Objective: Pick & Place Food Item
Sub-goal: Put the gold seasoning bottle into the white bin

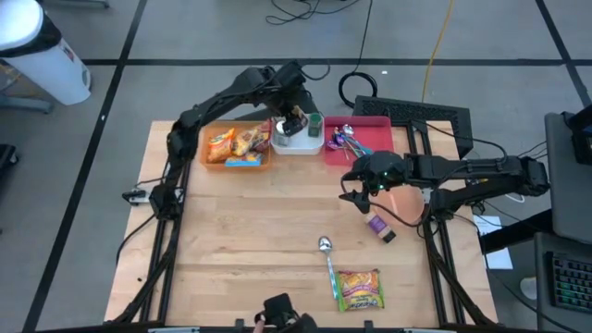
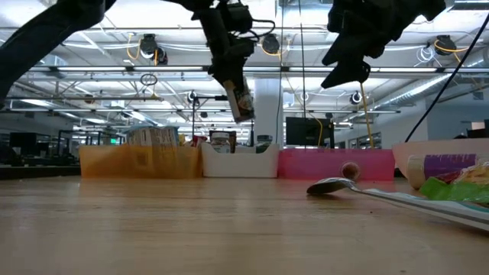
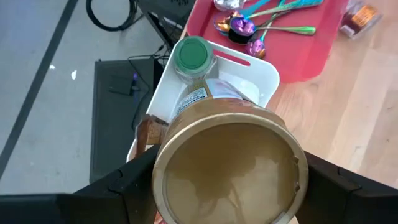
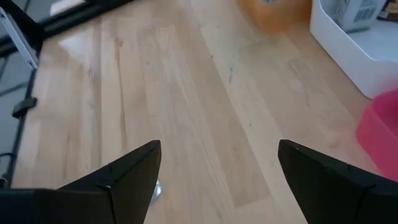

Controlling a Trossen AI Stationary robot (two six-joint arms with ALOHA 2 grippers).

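Right now I have the left hand (image 1: pixel 292 121) pinching a gold-bottomed can (image 3: pixel 229 167), held in the air directly above the white bin (image 1: pixel 298 141). A green-capped bottle (image 3: pixel 192 57) stands inside that bin. My right hand (image 1: pixel 355 188) hangs with fingers spread over the table (image 1: pixel 250 231), well apart from the bin.

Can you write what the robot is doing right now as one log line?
left gripper: shut on can, above white bin | right gripper: open, empty, above table | ramen packet: on table
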